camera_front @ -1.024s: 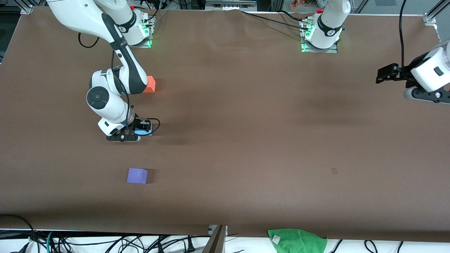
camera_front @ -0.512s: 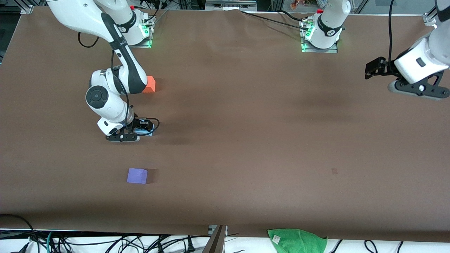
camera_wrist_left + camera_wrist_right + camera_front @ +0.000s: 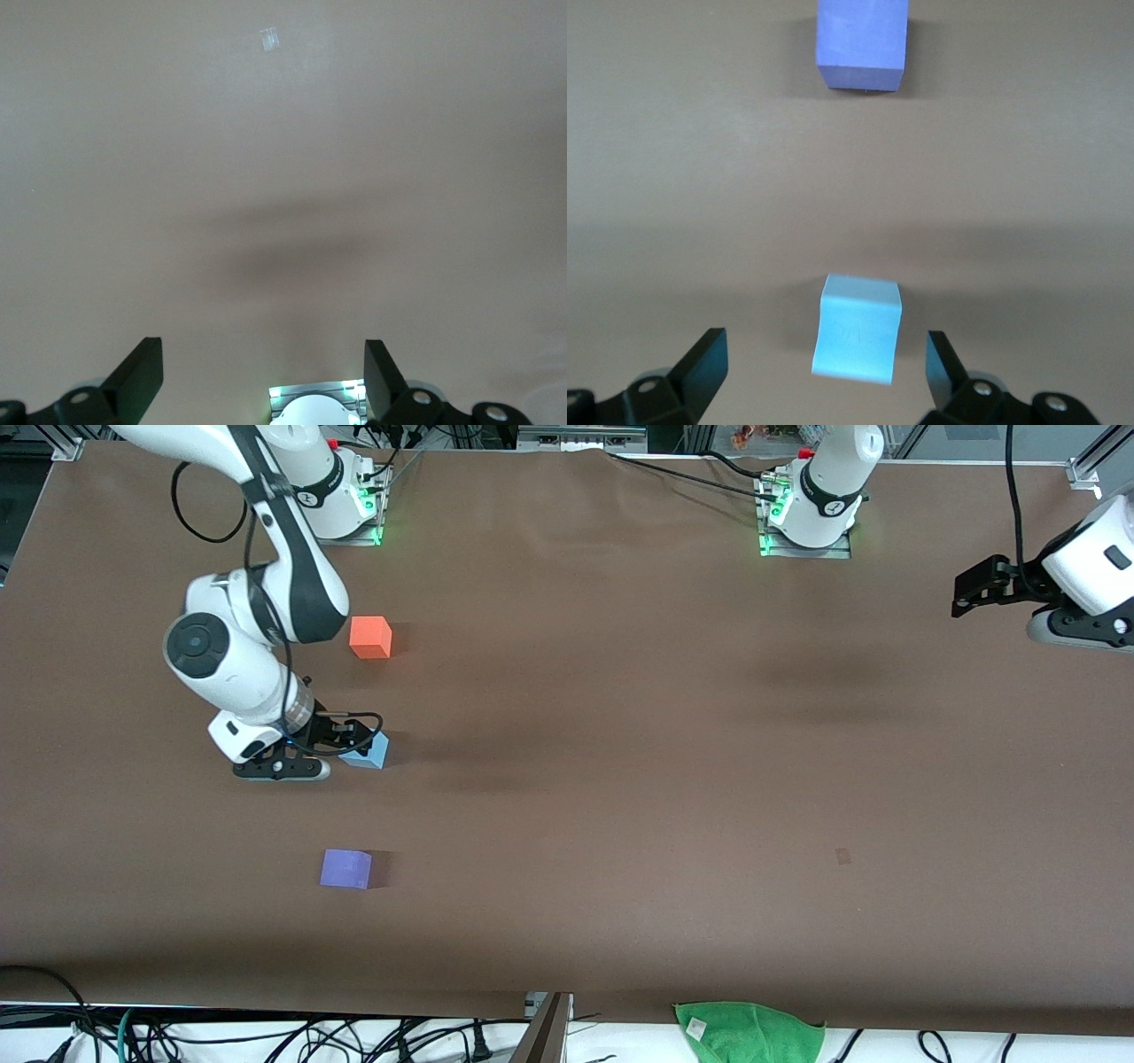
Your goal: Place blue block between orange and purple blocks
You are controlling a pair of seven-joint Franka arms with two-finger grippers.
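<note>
Blue block (image 3: 367, 750): on the table, free of any grip. It sits directly under the right gripper (image 3: 824, 367), centred between the spread fingers (image 3: 704, 359) with bare table showing on each side. Cube, so no long axis to align; its faces are turned a little off square to the fingers.

Right gripper: spread wide, holding nothing, well above the blue block.

Orange block (image 3: 370, 637): on the table, farther from the front camera than the blue block, toward the right arm's base.

Purple block (image 3: 345, 868): on the table, nearer the front camera than the blue block; straight ahead of the right gripper in its wrist view.

Key relation: the blue block lies roughly in line between orange and purple, slightly nearer purple by eye. Judged placed; the remaining move looks like a straight lift away.

Left gripper (image 3: 973, 593): spread, empty, waiting over the table at the left arm's end, well apart from all three blocks.
</note>
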